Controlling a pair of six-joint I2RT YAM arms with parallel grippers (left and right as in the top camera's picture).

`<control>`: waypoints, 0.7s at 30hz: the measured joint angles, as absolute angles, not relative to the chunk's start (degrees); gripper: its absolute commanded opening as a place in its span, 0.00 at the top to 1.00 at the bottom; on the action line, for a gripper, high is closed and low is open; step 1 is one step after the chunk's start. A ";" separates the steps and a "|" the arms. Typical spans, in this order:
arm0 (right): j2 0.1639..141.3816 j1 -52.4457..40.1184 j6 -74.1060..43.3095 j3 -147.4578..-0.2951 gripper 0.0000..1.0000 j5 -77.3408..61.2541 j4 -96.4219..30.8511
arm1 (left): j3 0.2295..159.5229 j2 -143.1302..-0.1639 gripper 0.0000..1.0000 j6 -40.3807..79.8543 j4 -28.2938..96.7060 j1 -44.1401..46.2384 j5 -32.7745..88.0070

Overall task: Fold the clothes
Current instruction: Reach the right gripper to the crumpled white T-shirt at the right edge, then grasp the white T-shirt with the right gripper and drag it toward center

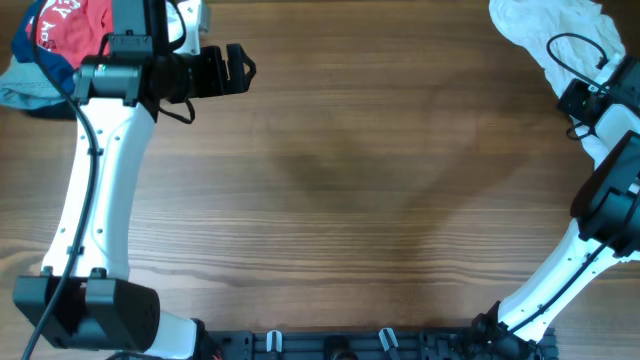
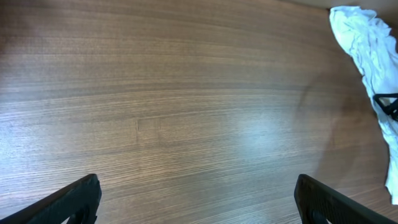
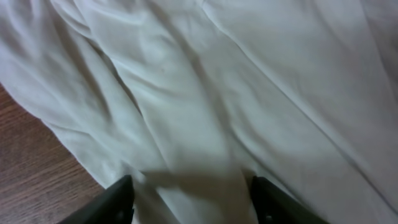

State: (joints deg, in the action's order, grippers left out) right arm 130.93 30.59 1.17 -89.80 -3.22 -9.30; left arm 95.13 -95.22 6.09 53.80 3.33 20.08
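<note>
The clothes (image 1: 545, 28) are a crumpled white garment heaped at the far right corner of the table. It also shows in the left wrist view (image 2: 364, 43) at the right edge, and it fills the right wrist view (image 3: 205, 93). No striped print or label shows. My right gripper (image 3: 193, 202) is open, its fingers straddling a fold of the white fabric, close above it. In the overhead view the right wrist (image 1: 585, 95) sits at the garment's near edge. My left gripper (image 1: 240, 68) is open and empty over bare wood at the far left, also seen in its wrist view (image 2: 196, 202).
A pile of other clothes, red (image 1: 65, 25) with a blue piece (image 1: 25, 85), lies at the far left corner behind the left arm. The wooden table (image 1: 330, 200) spreads between the arms. A black rail (image 1: 380, 345) runs along the front edge.
</note>
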 measured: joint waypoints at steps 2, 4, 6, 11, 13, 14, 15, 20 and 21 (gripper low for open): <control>131.04 30.70 0.75 -89.86 0.96 -3.16 -9.45 | 95.13 -95.42 0.00 6.09 53.80 3.33 20.08; 131.04 30.81 0.01 -89.95 0.96 -4.43 -10.44 | 95.13 -95.42 0.00 6.09 53.80 3.33 20.08; 131.04 30.50 -0.43 -90.37 0.96 -6.22 -11.77 | 95.13 -95.42 0.00 6.09 53.80 3.33 20.08; 131.02 24.53 -0.67 -91.26 0.95 -7.27 -15.09 | 95.11 -95.42 0.00 6.09 53.78 3.33 20.08; 130.96 19.92 -0.69 -91.68 0.96 -7.73 -16.69 | 95.13 -95.42 0.00 6.09 53.78 3.33 20.08; 130.82 16.47 -0.82 -91.88 0.96 -8.45 -17.87 | 95.11 -95.42 0.00 6.09 53.78 3.33 20.08; 130.80 14.22 -0.91 -92.01 0.96 -8.99 -18.74 | 95.13 -95.42 0.00 6.09 53.78 3.33 20.08; 129.93 -2.37 -3.14 -92.77 0.96 -13.06 -26.33 | 95.11 -95.42 0.00 6.09 53.54 3.33 19.88; 129.75 -5.15 -3.31 -92.90 0.96 -13.78 -28.25 | 95.13 -95.42 0.00 6.09 53.54 3.33 19.51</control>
